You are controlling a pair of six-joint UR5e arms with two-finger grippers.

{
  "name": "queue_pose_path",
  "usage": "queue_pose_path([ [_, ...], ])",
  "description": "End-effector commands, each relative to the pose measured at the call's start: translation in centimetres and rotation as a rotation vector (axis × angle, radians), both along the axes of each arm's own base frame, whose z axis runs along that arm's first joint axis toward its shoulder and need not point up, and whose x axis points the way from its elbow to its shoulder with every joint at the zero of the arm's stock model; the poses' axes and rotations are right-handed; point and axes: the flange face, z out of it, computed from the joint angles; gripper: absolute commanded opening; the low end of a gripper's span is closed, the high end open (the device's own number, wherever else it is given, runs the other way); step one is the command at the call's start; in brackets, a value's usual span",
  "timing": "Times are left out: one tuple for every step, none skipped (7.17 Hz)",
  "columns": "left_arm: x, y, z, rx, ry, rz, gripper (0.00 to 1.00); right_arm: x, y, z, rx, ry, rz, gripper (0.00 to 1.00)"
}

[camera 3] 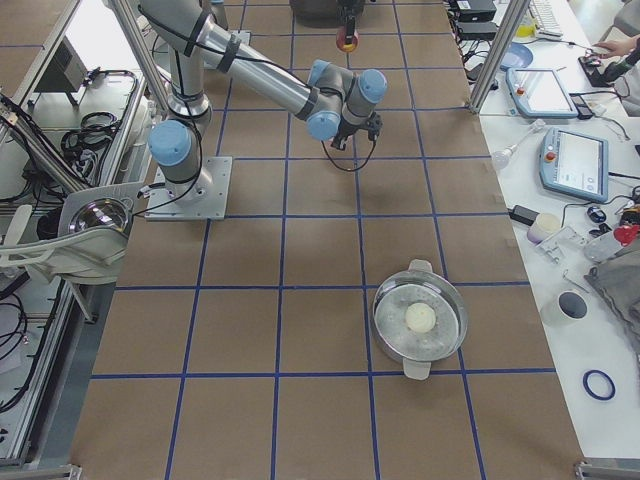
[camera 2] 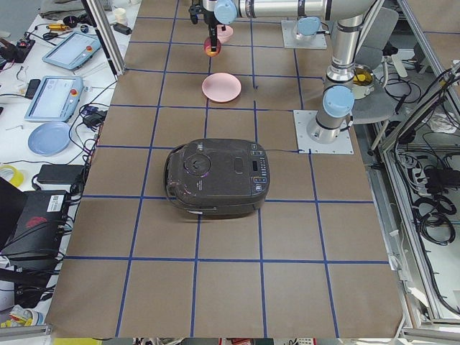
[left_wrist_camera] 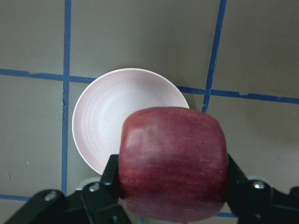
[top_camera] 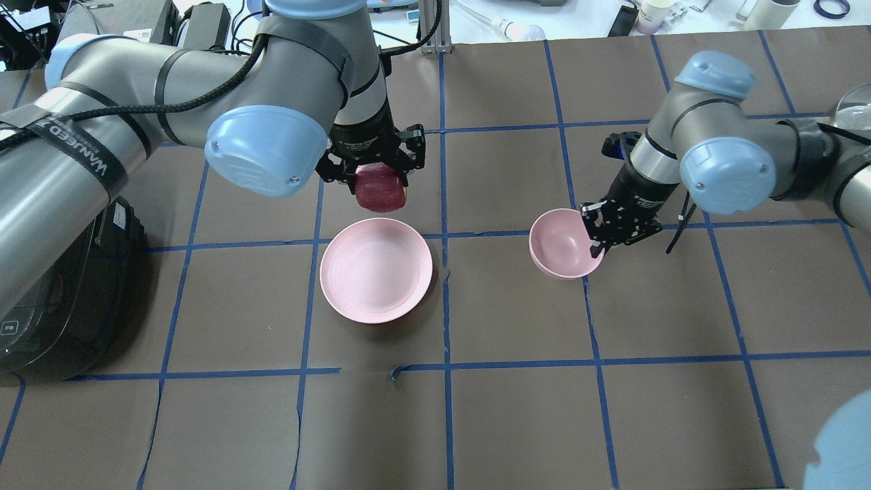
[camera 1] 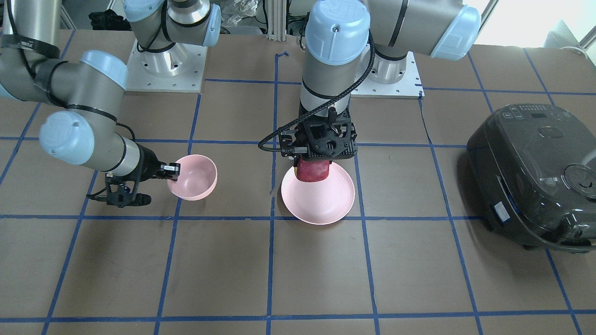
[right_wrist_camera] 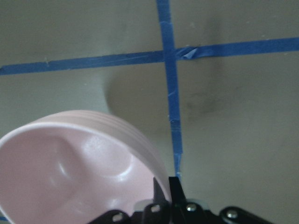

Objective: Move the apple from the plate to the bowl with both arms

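My left gripper is shut on the dark red apple and holds it in the air above the far edge of the wide pink plate. The plate is empty. In the left wrist view the apple sits between the black fingers with the plate below. In the front view the apple hangs over the plate. My right gripper is shut on the rim of the small pink bowl, which looks lifted and tilted. The bowl is empty.
A black rice cooker stands on the table on my left side. In the right side view a steel pot with a white ball in it stands far on my right. Blue tape lines grid the brown table.
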Motion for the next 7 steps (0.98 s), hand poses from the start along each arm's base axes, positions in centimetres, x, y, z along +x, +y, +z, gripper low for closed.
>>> queue_pose_path([
  [-0.2,-0.1,-0.6,0.013,-0.003,0.005,0.01,3.2,1.3,-1.4,0.040,-0.006,-0.005,0.00],
  [-0.3,-0.2,-1.1,0.021,-0.001,0.021,0.01,3.6,1.8,-2.4,0.029,-0.044,-0.025,0.00],
  [-0.6,-0.1,-1.2,0.026,0.007,0.101,0.01,3.7,2.3,-3.0,0.036,-0.040,-0.043,0.00],
  [-1.6,0.3,-1.3,0.043,0.039,0.215,0.01,4.4,2.5,-3.3,0.041,-0.041,-0.030,0.00],
  [-2.7,0.6,-1.6,0.081,0.099,0.303,0.01,6.2,2.9,-3.7,0.040,-0.038,-0.003,0.00],
  [-3.5,0.6,-2.4,0.111,0.132,0.379,0.01,7.4,2.9,-3.8,0.031,-0.020,-0.036,0.05],
  [-5.7,1.7,-3.0,0.139,0.148,0.412,0.01,7.5,2.6,-3.4,0.010,-0.015,-0.051,0.71],
])
